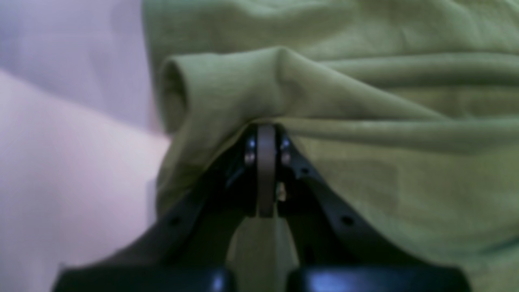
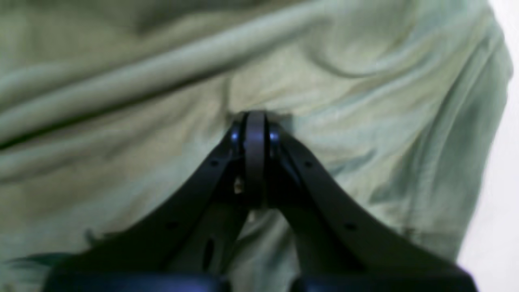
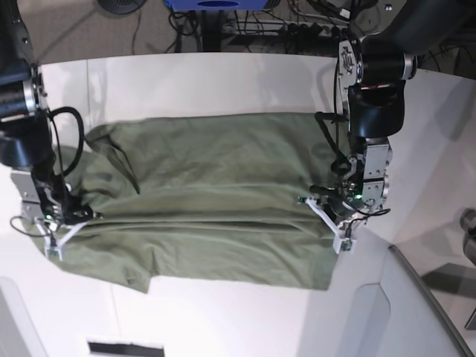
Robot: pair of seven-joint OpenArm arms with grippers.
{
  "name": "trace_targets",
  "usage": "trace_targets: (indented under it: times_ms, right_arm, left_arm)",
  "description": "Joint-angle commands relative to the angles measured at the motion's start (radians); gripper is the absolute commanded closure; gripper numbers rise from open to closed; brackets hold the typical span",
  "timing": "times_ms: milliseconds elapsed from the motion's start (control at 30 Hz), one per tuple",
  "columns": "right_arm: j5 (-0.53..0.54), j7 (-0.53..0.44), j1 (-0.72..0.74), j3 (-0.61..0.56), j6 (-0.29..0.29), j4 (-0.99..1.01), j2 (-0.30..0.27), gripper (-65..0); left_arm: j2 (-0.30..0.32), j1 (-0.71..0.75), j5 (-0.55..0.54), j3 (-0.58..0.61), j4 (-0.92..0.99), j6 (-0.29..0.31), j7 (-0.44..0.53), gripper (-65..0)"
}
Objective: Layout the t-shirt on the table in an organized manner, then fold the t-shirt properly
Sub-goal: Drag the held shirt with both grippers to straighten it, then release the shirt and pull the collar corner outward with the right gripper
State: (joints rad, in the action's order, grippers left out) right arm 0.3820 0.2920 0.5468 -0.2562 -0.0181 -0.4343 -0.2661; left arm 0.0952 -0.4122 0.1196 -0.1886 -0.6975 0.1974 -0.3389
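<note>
The olive-green t-shirt (image 3: pixel 216 193) lies spread and wrinkled across the white table (image 3: pixel 223 82), with a long fold running along its middle. My left gripper (image 3: pixel 329 212) is at the shirt's right edge in the base view. In the left wrist view it (image 1: pixel 265 126) is shut on nothing, its tips against a raised fold of the t-shirt (image 1: pixel 365 101), with bare table (image 1: pixel 61 162) to the left. My right gripper (image 3: pixel 61 227) is at the shirt's left edge. In the right wrist view it (image 2: pixel 254 115) is shut on puckered cloth of the t-shirt (image 2: pixel 121 101), with table (image 2: pixel 502 182) at the far right.
A grey-white raised panel (image 3: pixel 387 312) with a dark rim stands at the front right of the base view. A dark strip (image 3: pixel 125 347) lies at the front edge. Cables and equipment (image 3: pixel 223 15) sit beyond the table's far edge.
</note>
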Motion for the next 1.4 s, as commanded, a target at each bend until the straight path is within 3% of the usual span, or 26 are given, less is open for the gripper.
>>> trace_targets:
  times_ms: [0, 200, 367, 567, 633, 700, 867, 967, 1033, 1133, 1267, 1300, 1367]
  right_arm:
    - [-0.002, -0.052, 0.052, -0.018, 0.0, 0.033, 0.004, -1.7]
    - [-0.002, -0.225, 0.166, -0.111, 0.0, 0.229, 0.037, -1.7]
    - [-0.002, -0.242, 0.181, -0.131, 0.0, 0.229, 0.035, -1.7]
    - [-0.002, -0.231, 0.201, -0.133, 0.0, 0.202, 0.018, -0.9]
    - [-0.002, -0.156, 0.2, -0.127, 0.0, 0.133, -0.003, -0.8]
    - [0.001, -0.012, 0.186, -0.124, 0.0, 0.013, -0.029, -0.8]
    - [0.002, 0.255, 0.042, -0.102, -0.007, -0.473, -0.069, -1.5]
    - [-0.002, 0.444, -0.073, -0.005, -0.007, -0.771, -0.06, -1.7]
    - [-0.004, 0.559, -0.132, 0.048, -0.009, -0.917, -0.02, -2.9]
    - [-0.004, 0.648, -0.224, 0.13, -0.049, -1.082, 0.029, -17.3]
    - [-0.002, 0.659, -0.344, 0.189, -0.182, -1.211, 0.1, -49.4]
    - [0.002, 0.66, -0.365, 0.217, -0.224, -1.214, 0.121, -53.6]
    - [0.002, 0.655, -0.388, 0.272, -0.274, -1.184, 0.176, -52.8]
  left_arm:
    - [0.007, -0.037, -0.002, 0.001, 0.009, -0.013, 0.034, 0.0]
    - [0.005, -0.119, -0.002, 0.001, 0.164, -0.017, 0.114, 0.0]
    - [0.002, -0.17, -0.002, 0.001, 0.226, -0.019, 0.156, 0.0]
    - [-0.005, -0.216, -0.014, -0.009, 0.197, -0.019, 0.13, 0.0]
    - [-0.004, -0.199, -0.014, -0.01, 0.103, -0.019, 0.064, 0.0]
    - [-0.001, -0.135, -0.016, -0.012, -0.049, -0.014, -0.006, 0.0]
    - [-0.001, 0.043, -0.016, -0.01, -0.414, 0.003, -0.127, 0.0]
    - [0.027, 0.169, -0.016, -0.013, -0.558, 0.073, -0.148, 0.0]
    - [0.048, 0.261, -0.018, -0.013, -0.624, 0.107, -0.142, 0.0]
    - [0.064, 0.385, -0.065, -0.027, -0.718, 0.178, -0.055, 0.0]
    - [0.084, 0.493, -0.174, -0.111, -0.788, 0.198, -0.022, 0.0]
    - [0.084, 0.513, -0.188, -0.128, -0.792, 0.198, -0.022, 0.0]
    - [0.084, 0.536, -0.2, -0.16, -0.793, 0.199, -0.021, 0.0]
